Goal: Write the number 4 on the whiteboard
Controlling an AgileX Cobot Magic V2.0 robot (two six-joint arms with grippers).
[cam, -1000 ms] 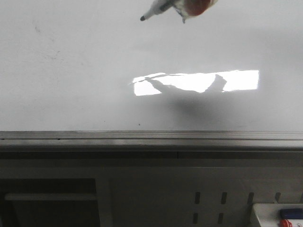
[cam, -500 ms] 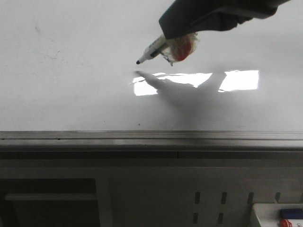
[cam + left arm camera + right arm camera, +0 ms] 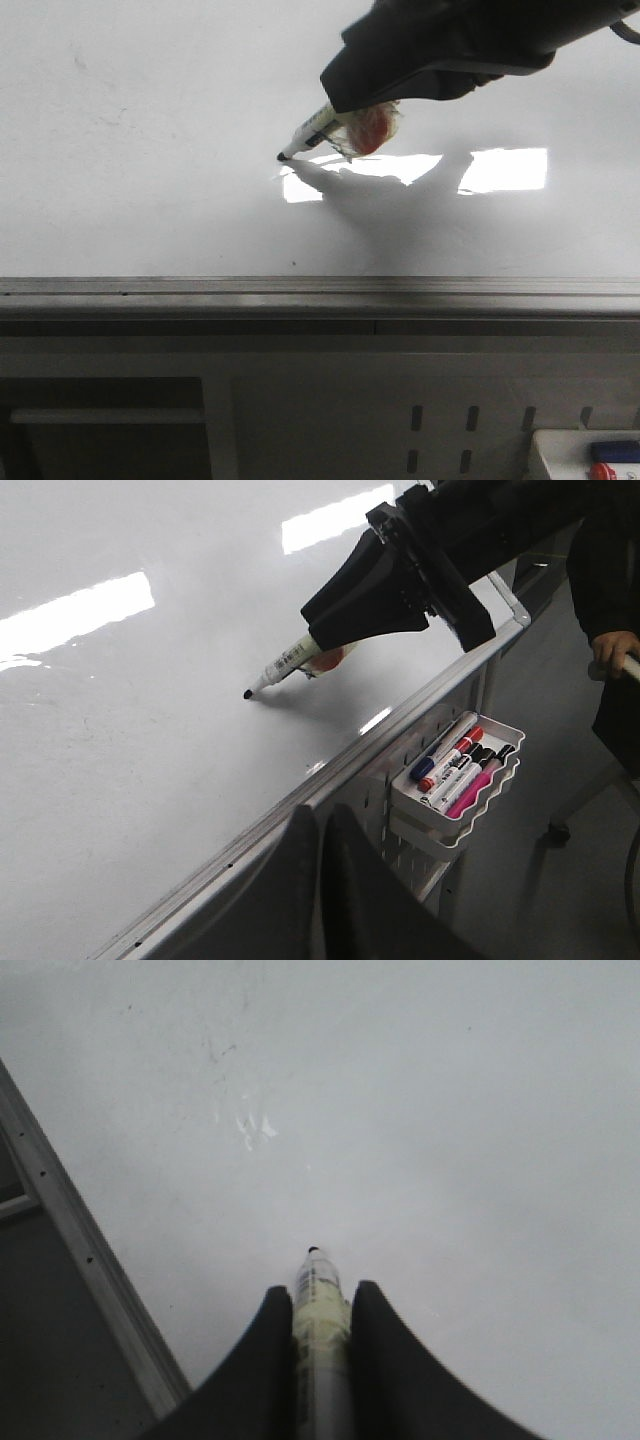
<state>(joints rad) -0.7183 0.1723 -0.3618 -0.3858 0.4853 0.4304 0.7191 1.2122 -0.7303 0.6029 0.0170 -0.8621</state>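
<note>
One right gripper (image 3: 322,1305) is clamping one marker (image 3: 283,664), its tip touching the whiteboard (image 3: 150,150).
One tray (image 3: 500,772) is hanging below the board's edge, holding about five markers; the number 4 isn't visible, and I cannot tell the left gripper's (image 3: 318,825) state.

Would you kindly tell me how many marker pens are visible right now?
6 visible: one white-barrelled marker pen gripped by the right gripper over the glossy whiteboard; blue-capped, red-capped, black and pink markers in the white plastic tray hanging below its rail. More may be hidden there.
</note>
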